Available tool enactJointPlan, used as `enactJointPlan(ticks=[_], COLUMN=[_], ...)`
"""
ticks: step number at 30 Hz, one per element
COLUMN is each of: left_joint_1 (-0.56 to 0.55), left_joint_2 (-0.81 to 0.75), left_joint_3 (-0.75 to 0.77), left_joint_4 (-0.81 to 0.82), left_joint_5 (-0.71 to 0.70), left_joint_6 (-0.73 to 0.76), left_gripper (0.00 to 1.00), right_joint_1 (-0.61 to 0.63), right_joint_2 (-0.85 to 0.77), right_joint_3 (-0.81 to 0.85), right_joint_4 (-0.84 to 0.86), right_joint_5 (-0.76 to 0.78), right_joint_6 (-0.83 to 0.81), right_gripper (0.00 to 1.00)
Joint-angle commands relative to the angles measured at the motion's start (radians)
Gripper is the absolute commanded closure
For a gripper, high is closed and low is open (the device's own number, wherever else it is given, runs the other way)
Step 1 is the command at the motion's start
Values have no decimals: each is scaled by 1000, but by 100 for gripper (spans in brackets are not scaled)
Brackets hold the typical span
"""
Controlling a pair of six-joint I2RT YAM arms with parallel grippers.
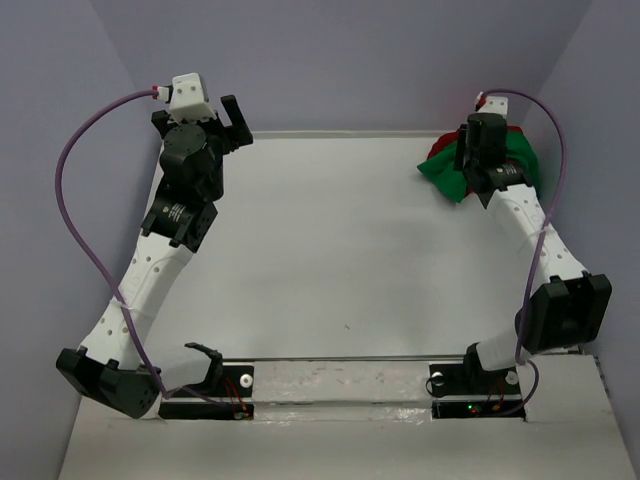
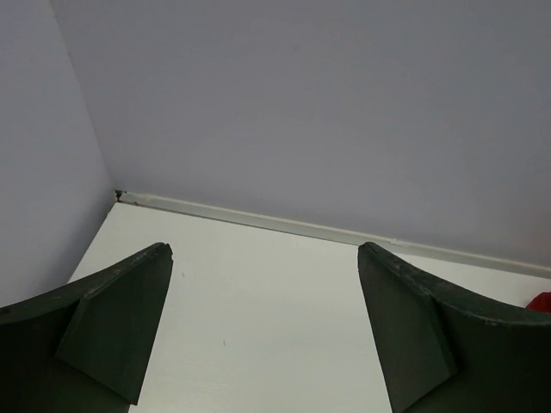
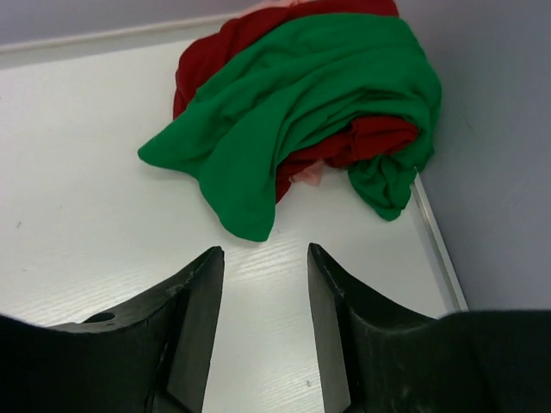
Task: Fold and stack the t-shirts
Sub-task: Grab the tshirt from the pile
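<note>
Tabletop (image 1: 350, 260) white, lavender walls (image 1: 350, 60) around; t-shirts (image 3: 293, 112) crumpled far-right corner.

Top view looks down from behind; wrist views skim the table (image 1: 340, 250) (shared by all).

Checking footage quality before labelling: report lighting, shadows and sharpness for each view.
Top external: soft, even light, the white table bright, hardly any shadows. Left wrist: the left gripper's fingers dark with little detail; wall and table flat, no glare. Right wrist: the green t-shirt and dark red t-shirt sharp, folds gently shaded; the right gripper's fingers nearly black.
</note>
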Motion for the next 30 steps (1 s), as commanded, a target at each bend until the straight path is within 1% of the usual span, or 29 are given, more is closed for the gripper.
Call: enactJointPlan(ticks=[1,3,7,11,16,21,22,24,26,27,30], left_joint_1=[-6,-6,-6,-6,-6,-5,2,21,60,70,89], left_joint_2=[-5,3,9,10,35,93,104,134,170,182,207], left_joint_3=[45,56,71,76,102,145,155,201,231,258,272], left_joint_4=[38,34,24,24,4,0,0,-52,-93,-107,-123], left_joint_5=[5,10,13,7,-4,-131,-148,-168,-156,-157,-151], left_joint_6=[-13,-13,-14,-25,-33,22,29,10,-26,-39,-59], left_gripper=[1,1,1,1,1,1,1,1,1,1,1], right_joint_1=[-4,-4,-4,-4,-24,-76,-87,-96,-107,-116,-127], right_joint_2=[30,55,62,78,134,171,173,176,181,184,196], right_joint_3=[-9,-32,-91,-164,-166,-132,-129,-121,-118,-109,-97], right_joint_4=[-7,-7,16,60,80,93,96,102,105,105,110], right_joint_5=[33,38,24,-2,-31,-80,-82,-89,-111,-112,-135], right_joint_6=[78,104,137,164,189,189,183,176,170,169,160], right_gripper=[50,47,38,38,40,41,41,41,41,41,41])
